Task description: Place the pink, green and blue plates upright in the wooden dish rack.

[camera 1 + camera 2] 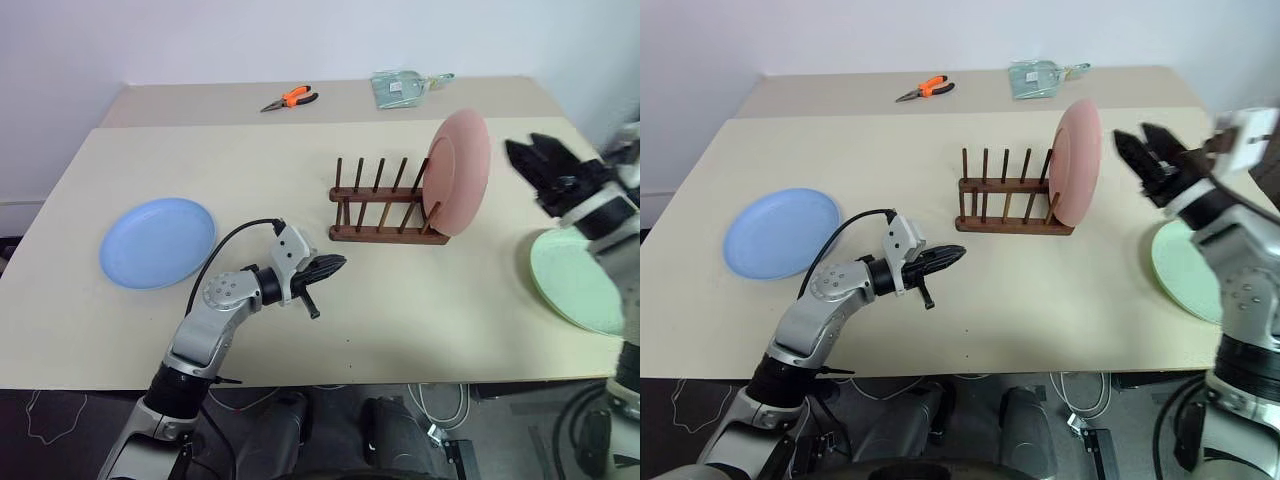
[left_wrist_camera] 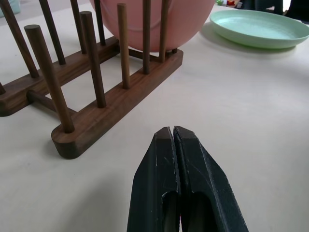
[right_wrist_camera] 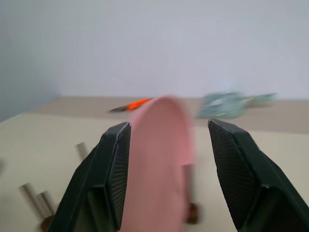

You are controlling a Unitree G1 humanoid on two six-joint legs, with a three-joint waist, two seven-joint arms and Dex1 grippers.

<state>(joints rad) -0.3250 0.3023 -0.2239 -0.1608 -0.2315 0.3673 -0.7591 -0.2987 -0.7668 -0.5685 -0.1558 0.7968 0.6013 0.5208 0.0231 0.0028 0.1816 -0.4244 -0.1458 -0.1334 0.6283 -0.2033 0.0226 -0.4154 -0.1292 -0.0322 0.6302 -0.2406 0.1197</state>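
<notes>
- The table (image 1: 300, 330) carries everything; a 2nd table butts against its far edge.
- The blue plate (image 1: 158, 241) lies flat at the near left, well apart from the rack.
- The green plate (image 1: 570, 285) lies flat at the near right edge, partly behind the right arm.
- The pink plate (image 1: 460, 170) stands upright on its edge in the rack's rightmost slot, leaning slightly, its rim between the pegs.
- The rack (image 1: 385, 205) sits mid-table, right of centre; its other slots to the left of the pink plate are free.
- The right gripper (image 1: 1148, 160) hangs in the air just right of the pink plate, apart from it, fingers about half open and holding nothing.
- The left gripper (image 1: 328, 268) hovers low over the table just near and left of the rack, pointing toward it, fingers pressed together and holding nothing.
- Orange pliers (image 1: 291, 98) and a clear packet (image 1: 400, 87) lie on the far table, out of the way.
- Progress, as I judge it: 1 of 3 plates is racked. The green and blue plates are left; green lies closest to the open right gripper, so it looks like the likely next pick.
</notes>
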